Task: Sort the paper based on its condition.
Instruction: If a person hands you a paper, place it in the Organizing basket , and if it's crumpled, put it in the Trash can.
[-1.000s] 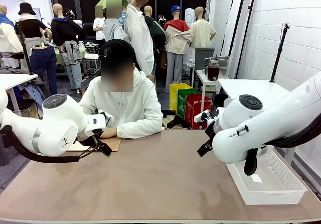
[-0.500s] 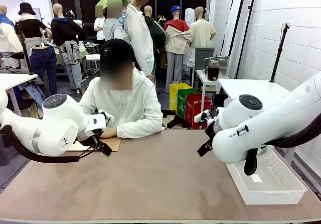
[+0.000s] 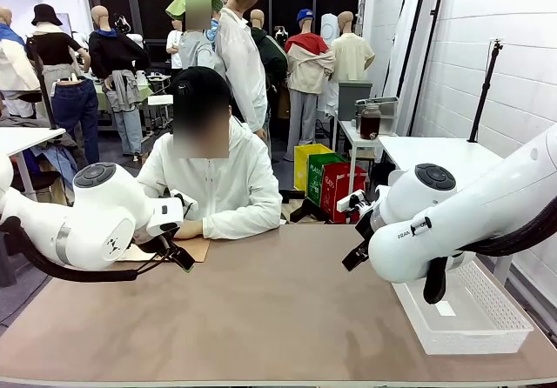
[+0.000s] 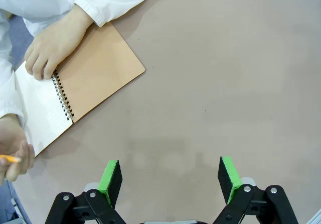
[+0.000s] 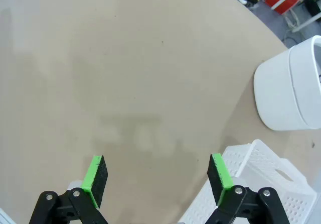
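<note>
L gripper: jaws spread wide, nothing btwn the green pads, slanting down at bare table. Up and left of it in the wrist view lies the spiral notebook, opened out w/ its brown cover flat. Paper = its white lined page, bound in and smooth, on the far side of the table, left part, in front of the person. One hand rests across the spiral. The other hand holds a yellow pencil by the page's edge. L arm is bent, elbow hunched over the table's left side.

R gripper: likewise wide apart, empty, over bare table, w/ the white mesh basket just beside one finger. R arm reaches in from the right, elbow by the basket's far-left corner.
</note>
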